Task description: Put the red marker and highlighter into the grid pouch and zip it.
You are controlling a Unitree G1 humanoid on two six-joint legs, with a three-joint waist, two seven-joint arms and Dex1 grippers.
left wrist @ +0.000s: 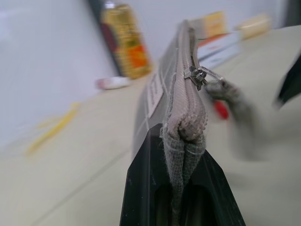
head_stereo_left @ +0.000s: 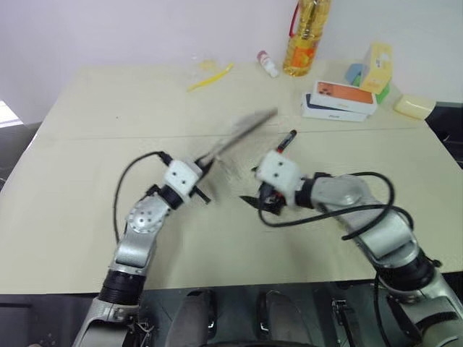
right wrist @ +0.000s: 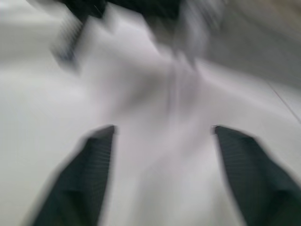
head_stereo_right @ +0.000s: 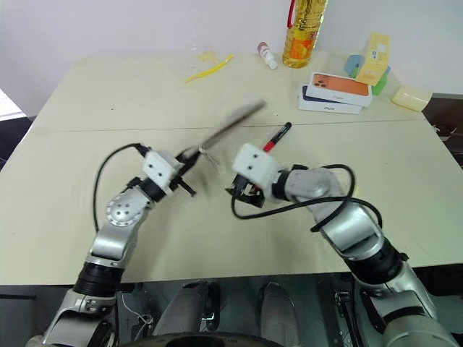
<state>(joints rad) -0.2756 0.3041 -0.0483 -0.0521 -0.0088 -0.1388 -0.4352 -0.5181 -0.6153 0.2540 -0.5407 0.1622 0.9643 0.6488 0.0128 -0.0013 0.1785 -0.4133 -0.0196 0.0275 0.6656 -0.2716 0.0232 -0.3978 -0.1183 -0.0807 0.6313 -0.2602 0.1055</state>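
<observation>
The grid pouch [head_stereo_left: 240, 133] is lifted off the table and seen edge-on, a blurred grey streak slanting up to the right. My left gripper [head_stereo_left: 203, 173] is shut on its lower corner; in the left wrist view the fabric is pinched between the black fingers [left wrist: 141, 188], with the zipper pull [left wrist: 199, 75] partway along the top edge. The red marker [head_stereo_left: 287, 139] lies on the table just beyond my right gripper [head_stereo_left: 256, 199]. That gripper hangs open just right of the pouch, fingers [right wrist: 89, 174] wide apart with nothing between them. The highlighter is out of view.
Along the far edge stand an oil bottle [head_stereo_left: 307, 36], a white tube with a red cap [head_stereo_left: 268, 63] and a thin yellow stick [head_stereo_left: 210, 76]. Stacked phone boxes [head_stereo_left: 338, 100], small coloured boxes [head_stereo_left: 376, 69] and a pale yellow block [head_stereo_left: 414, 106] sit at the back right.
</observation>
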